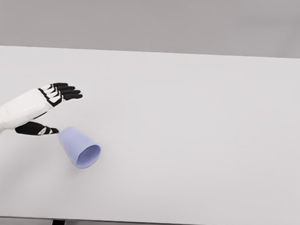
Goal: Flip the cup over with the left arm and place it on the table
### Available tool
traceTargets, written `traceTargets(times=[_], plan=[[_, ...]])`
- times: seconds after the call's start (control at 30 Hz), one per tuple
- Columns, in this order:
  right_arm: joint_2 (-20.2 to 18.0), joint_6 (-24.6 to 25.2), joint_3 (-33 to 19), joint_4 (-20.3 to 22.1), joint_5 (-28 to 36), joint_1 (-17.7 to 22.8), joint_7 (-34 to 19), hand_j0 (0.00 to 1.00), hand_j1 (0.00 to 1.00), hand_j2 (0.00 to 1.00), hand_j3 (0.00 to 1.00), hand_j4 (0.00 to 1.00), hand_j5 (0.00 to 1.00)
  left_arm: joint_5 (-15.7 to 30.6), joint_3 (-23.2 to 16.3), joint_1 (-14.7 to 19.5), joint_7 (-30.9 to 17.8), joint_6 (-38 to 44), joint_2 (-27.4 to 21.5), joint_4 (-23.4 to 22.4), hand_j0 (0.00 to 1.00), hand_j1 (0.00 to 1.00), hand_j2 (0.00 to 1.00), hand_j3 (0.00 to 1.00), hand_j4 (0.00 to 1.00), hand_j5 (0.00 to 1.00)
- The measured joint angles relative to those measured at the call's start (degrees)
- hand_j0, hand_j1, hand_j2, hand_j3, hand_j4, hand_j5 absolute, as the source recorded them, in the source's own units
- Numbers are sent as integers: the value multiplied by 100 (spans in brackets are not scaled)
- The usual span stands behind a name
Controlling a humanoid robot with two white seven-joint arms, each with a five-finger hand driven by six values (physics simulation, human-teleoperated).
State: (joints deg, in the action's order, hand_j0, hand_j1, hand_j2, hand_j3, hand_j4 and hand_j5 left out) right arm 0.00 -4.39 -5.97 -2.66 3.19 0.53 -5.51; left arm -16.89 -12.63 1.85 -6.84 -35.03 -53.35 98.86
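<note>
Left hand (50,110) enters from the nine o'clock edge of the head view on a white forearm and sits over the left part of the desk (199,119). Its four black fingers (66,92) are extended and held together, pointing toward three o'clock, while the thumb (38,130) lies apart below them, also pointing toward three o'clock. Condition of the hand: open, with a wide gap between fingers and thumb, and nothing held in it.

Lavender cup (79,148) lies on its side on the desk at about five o'clock from the hand. Its closed base is toward ten o'clock and its open mouth faces roughly five o'clock, toward the near edge of the desk. The thumb tip is just beside the cup's base; whether the two actually touch cannot be determined. The extended fingers are clear of the cup, above and beyond it in the view.

Desk surface is plain white and spans nearly the full width of the view, against a grey backdrop. Two dark supports (58,223) show beneath the near edge at six o'clock.
</note>
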Motion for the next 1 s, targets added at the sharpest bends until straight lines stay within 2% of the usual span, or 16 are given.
traceTargets(times=[0.2,0.27,0.3,0.63,0.83,1.0], plan=[[0,13,1,-22,6,18,-1,100,100,100,100,100,100,-59,37,-97,-3,0,-77,-30,100,100,100,100,100,100],[0,15,0,-28,5,18,1,100,100,100,100,100,100,-132,38,-413,-4,-1,-168,-26,100,100,100,100,100,100],[0,16,0,-30,6,18,0,100,100,100,100,100,100,-178,38,-466,-4,-1,-226,-16,100,100,100,100,100,100],[0,17,0,-32,5,18,-1,100,100,100,100,100,100,-277,-47,-475,-16,0,-590,187,100,100,100,100,100,100],[0,17,0,-32,4,18,0,100,100,100,100,100,100,-179,-422,-466,-40,0,-755,252,99,99,99,99,99,99],[0,17,0,-32,6,18,-1,100,100,100,100,100,100,258,-505,-562,-46,0,-802,257,99,99,99,99,99,99]])
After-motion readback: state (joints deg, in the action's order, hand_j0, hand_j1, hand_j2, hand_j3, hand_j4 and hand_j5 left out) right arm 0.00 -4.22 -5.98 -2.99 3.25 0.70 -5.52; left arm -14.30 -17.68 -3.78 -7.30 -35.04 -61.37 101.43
